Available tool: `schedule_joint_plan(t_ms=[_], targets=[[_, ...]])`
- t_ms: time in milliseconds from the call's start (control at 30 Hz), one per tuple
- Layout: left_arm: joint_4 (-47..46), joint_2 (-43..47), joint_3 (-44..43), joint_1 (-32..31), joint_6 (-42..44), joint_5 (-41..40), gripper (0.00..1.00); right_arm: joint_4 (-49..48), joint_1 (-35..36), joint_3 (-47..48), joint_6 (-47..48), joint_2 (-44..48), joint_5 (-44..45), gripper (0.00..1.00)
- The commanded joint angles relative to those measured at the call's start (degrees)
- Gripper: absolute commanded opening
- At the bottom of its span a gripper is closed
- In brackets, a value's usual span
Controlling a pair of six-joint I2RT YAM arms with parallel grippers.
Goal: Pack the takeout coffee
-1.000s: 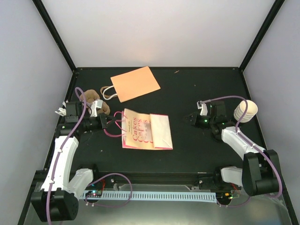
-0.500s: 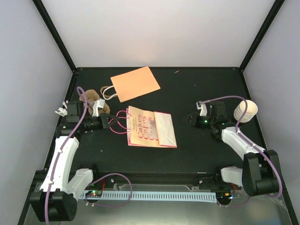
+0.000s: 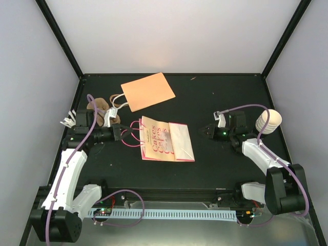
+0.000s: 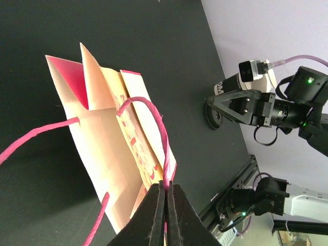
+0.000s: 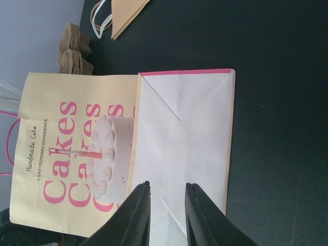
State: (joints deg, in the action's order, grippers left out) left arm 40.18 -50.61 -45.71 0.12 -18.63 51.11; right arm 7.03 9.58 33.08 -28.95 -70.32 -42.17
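The left gripper pinches shut on the pink handle of the flat bag, the right gripper hangs a little open and empty beside it, and the cup sits at the right edge, so I think the bag must be stood open next.

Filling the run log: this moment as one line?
left hand: shut on bag handle; right hand: open, empty; bag: flat; cup: not packed
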Motion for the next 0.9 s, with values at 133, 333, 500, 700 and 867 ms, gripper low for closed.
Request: schedule_joint_plan(t_ms=[133,333,500,700,867], targets=[[-3.32,-0.07,-3.60,-2.95,-1.49,1.62,0.01,3.84,5.78,5.19,2.78,1.39,3.77,0.25],[-4.28,-0.97,-4.85,-5.08,-2.06,1.54,0.02,9.17,9.74,9.84,5.47,4.51,10.58,0.28],[-4.46,-1.38,-5.52,-6.08,-2.10,1.45,0.01,10.29,9.93,11.93,6.36,11.21,18.55,0.39],[-4.20,-1.26,-5.83,-6.51,-1.86,1.38,0.01,11.34,9.73,13.14,4.01,13.86,26.97,0.88],[-3.40,-0.98,-5.93,-6.59,-1.14,1.37,0.02,12.21,9.75,14.48,4.15,11.13,22.33,1.00]])
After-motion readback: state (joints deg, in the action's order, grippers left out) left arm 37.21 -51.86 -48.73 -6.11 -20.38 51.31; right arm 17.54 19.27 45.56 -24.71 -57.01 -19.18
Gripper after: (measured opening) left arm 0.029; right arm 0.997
